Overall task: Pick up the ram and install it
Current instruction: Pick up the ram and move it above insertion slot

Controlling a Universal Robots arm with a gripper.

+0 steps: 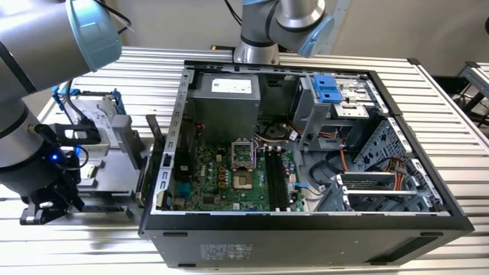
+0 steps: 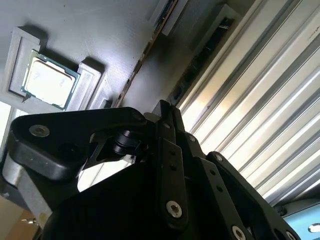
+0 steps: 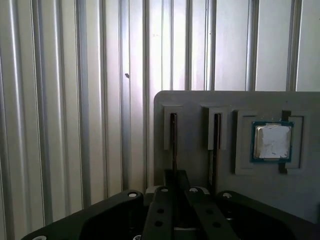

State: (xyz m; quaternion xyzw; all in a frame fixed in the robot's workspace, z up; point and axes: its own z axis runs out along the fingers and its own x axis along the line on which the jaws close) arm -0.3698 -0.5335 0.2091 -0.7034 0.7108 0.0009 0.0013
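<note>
Above the slatted metal table (image 3: 60, 100), gripper (image 3: 175, 181) over tray (image 3: 195, 102).

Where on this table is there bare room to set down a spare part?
Bare slatted table on the exterior view's right of the computer case, and between the gray holder and the arm's base. Crowded between holder and case.

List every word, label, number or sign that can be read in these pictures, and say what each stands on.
No text can be read.
White sticker on the power supply: print too small to read.
Grey sticker on the case's outer wall: print too small to read.
Processor in the grey tray: no legible marking on its lid.
</note>
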